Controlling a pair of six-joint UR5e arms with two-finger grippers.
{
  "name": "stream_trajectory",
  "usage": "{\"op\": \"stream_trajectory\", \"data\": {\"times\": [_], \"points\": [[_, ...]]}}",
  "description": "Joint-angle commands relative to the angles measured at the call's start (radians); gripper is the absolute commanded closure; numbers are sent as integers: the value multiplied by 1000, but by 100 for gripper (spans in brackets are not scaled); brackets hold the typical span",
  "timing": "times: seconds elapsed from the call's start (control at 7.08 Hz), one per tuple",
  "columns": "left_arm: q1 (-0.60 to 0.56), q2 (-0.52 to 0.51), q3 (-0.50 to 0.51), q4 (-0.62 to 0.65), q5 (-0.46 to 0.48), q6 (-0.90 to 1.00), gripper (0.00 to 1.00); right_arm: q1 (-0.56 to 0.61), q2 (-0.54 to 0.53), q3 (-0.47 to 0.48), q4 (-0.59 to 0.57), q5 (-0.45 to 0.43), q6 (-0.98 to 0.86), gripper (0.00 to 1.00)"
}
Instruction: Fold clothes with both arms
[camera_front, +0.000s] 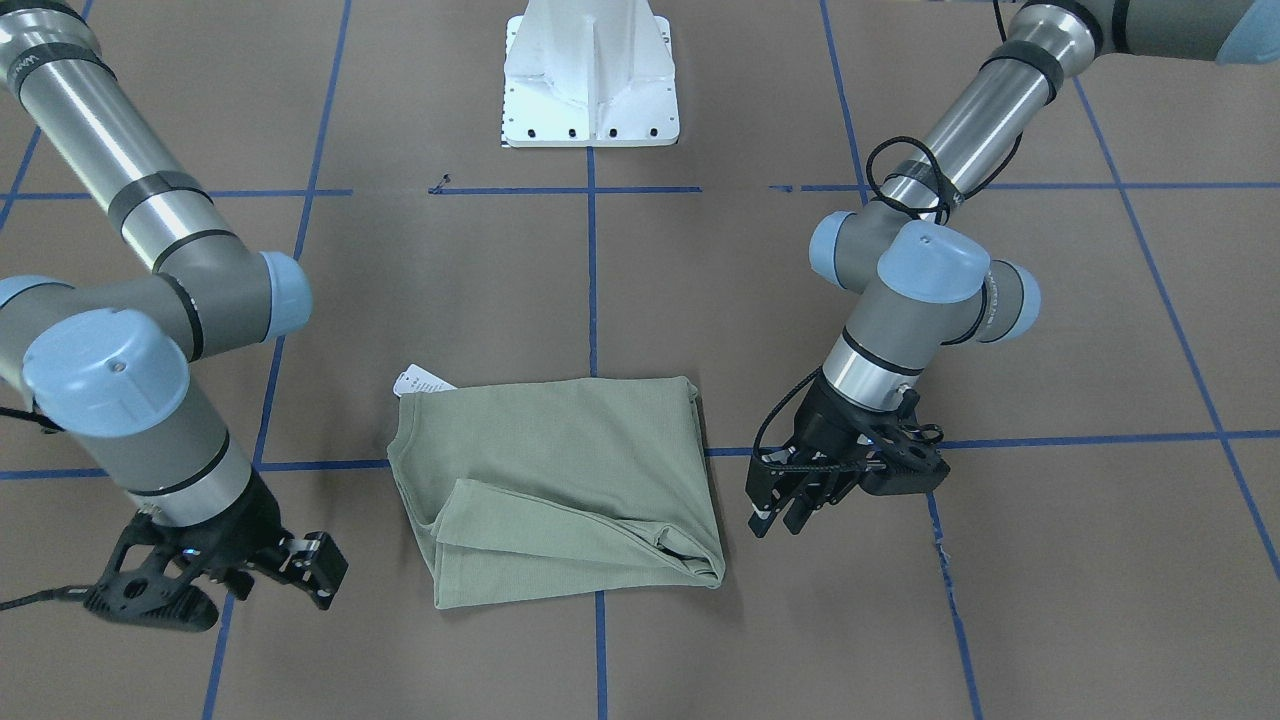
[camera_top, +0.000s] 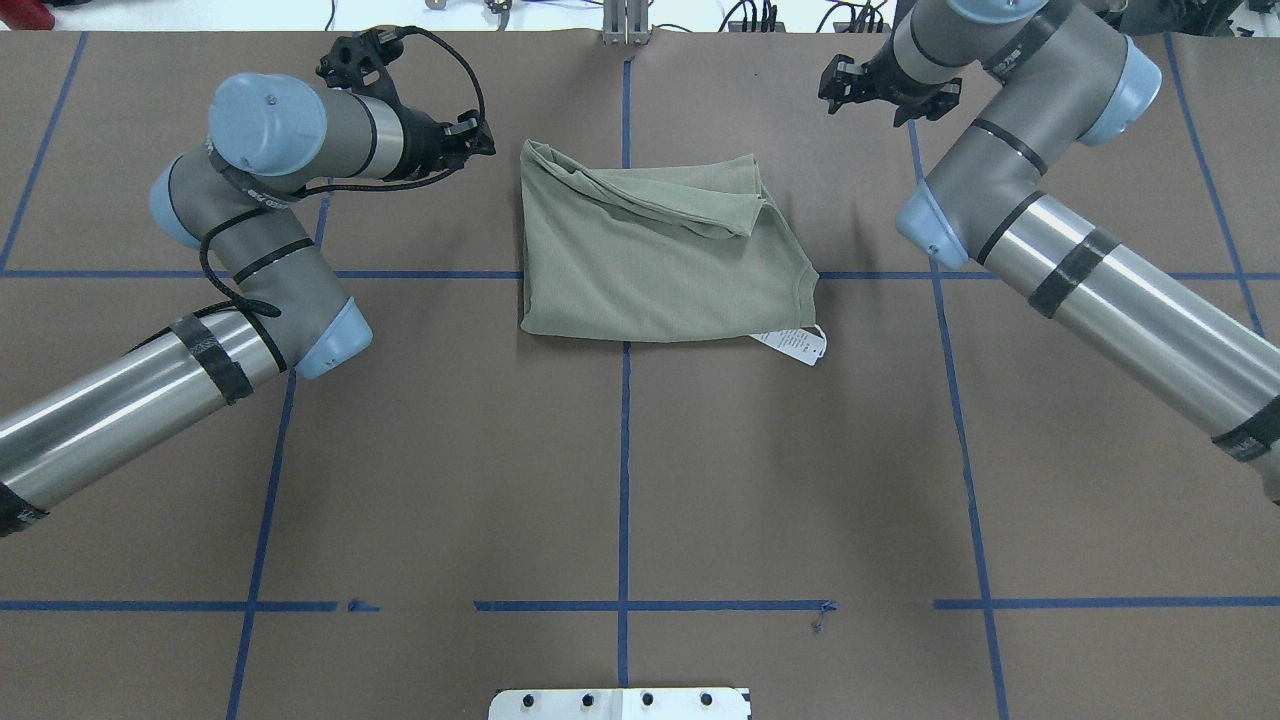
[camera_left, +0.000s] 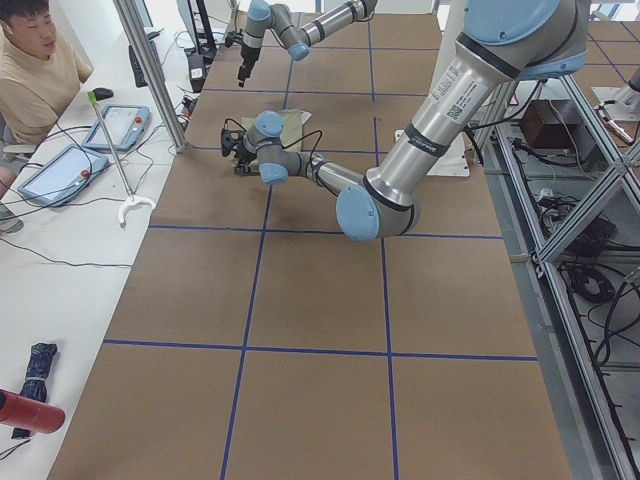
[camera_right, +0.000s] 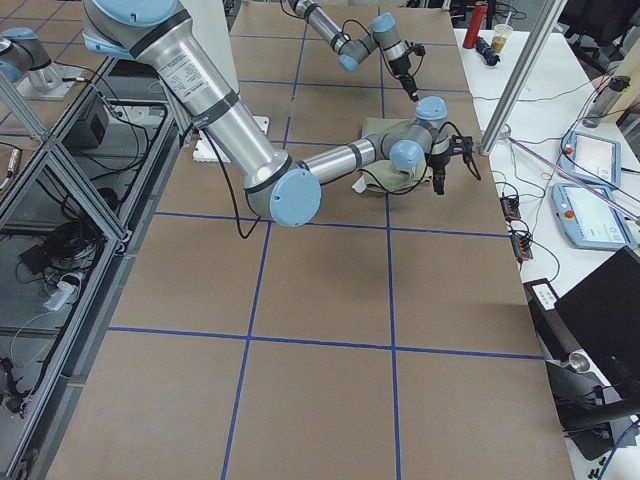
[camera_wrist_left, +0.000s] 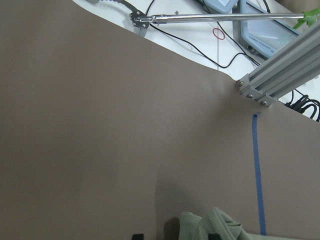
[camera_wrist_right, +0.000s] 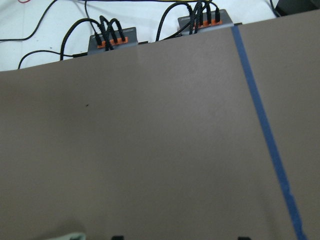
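The sage-green shirt (camera_front: 560, 470) (camera_top: 650, 260) lies folded into a rough rectangle on the brown table. One flap is doubled over along its far edge, and its white tag (camera_top: 797, 343) sticks out at a near corner. My left gripper (camera_front: 782, 518) (camera_top: 485, 140) hovers just beside the shirt's left edge, open and empty. A corner of the shirt (camera_wrist_left: 210, 227) shows at the bottom of the left wrist view. My right gripper (camera_front: 255, 585) (camera_top: 885, 95) is open and empty, a short way off the shirt's far right corner.
The robot's white base (camera_front: 590, 80) stands at the table's near edge. Blue tape lines (camera_top: 624, 450) grid the brown surface. Beyond the far edge are cables, control tablets (camera_left: 60, 170), an aluminium post (camera_wrist_left: 280, 67) and a seated person (camera_left: 40, 75).
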Motion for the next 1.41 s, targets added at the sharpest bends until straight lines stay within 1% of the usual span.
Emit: {"op": "stream_trajectory", "data": {"times": [0.0, 0.14, 0.28, 0.42, 0.57, 0.71, 0.99, 1.13, 1.27], "points": [[-53, 52, -80, 0, -121, 5, 47, -174, -45, 143, -2, -91, 167, 100], [-78, 80, -132, -2, -160, 5, 47, -204, -37, 148, -2, -96, 179, 100], [-86, 81, -145, 0, -169, 5, 47, -241, -8, 137, -4, -97, 191, 100], [-87, 82, -150, 0, -169, 3, 46, -249, 13, 119, -7, -104, 198, 100], [-87, 82, -151, 1, -169, 1, 45, -252, 47, 52, -1, -119, 193, 100], [-89, 85, -156, 4, -169, 0, 32, -250, 99, -31, 1, -131, 184, 100], [-87, 83, -183, 15, -166, -11, 31, -198, 132, -152, 8, -159, 115, 100], [-90, 88, -196, 35, -165, -12, 31, -116, 153, -212, 19, -142, 34, 100], [-95, 86, -196, 35, -163, -11, 31, -67, 194, -293, 21, -125, -6, 100]]}}
